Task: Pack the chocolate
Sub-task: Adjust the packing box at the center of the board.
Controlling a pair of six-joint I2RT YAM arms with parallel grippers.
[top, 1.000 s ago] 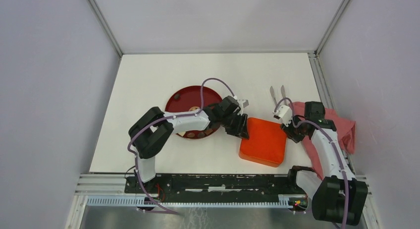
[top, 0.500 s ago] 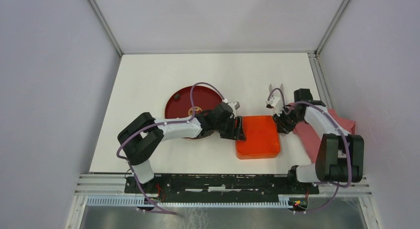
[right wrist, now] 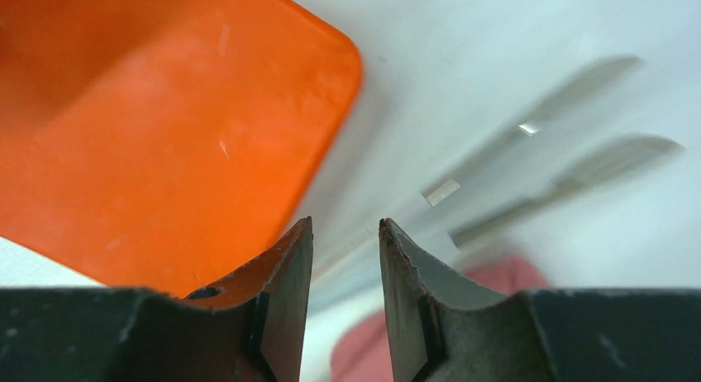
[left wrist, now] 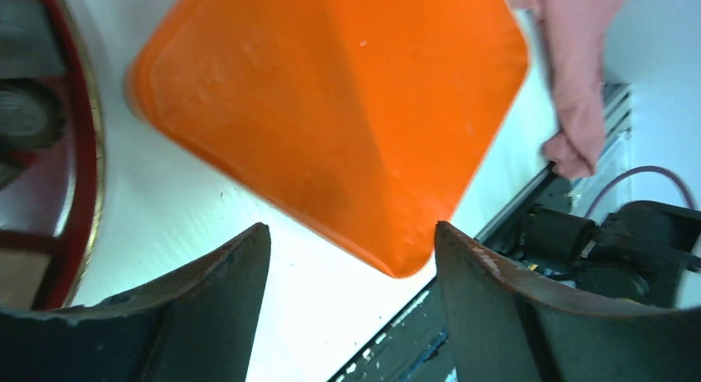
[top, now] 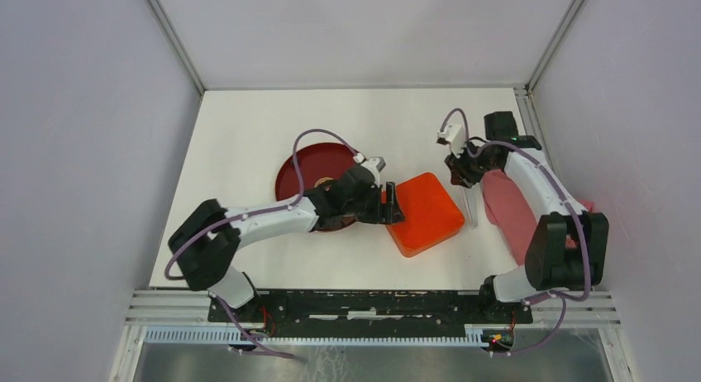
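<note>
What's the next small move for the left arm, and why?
Probably lift the left gripper back, away from the orange box: the gripper's jaws stand open facing the closed lid, while the right gripper is empty.

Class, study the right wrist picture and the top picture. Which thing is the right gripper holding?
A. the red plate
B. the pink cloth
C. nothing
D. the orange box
C. In the right wrist view the metal tongs lie on the table below the empty, partly open jaws of the right gripper, and their two blades stick out ahead of it.
</note>
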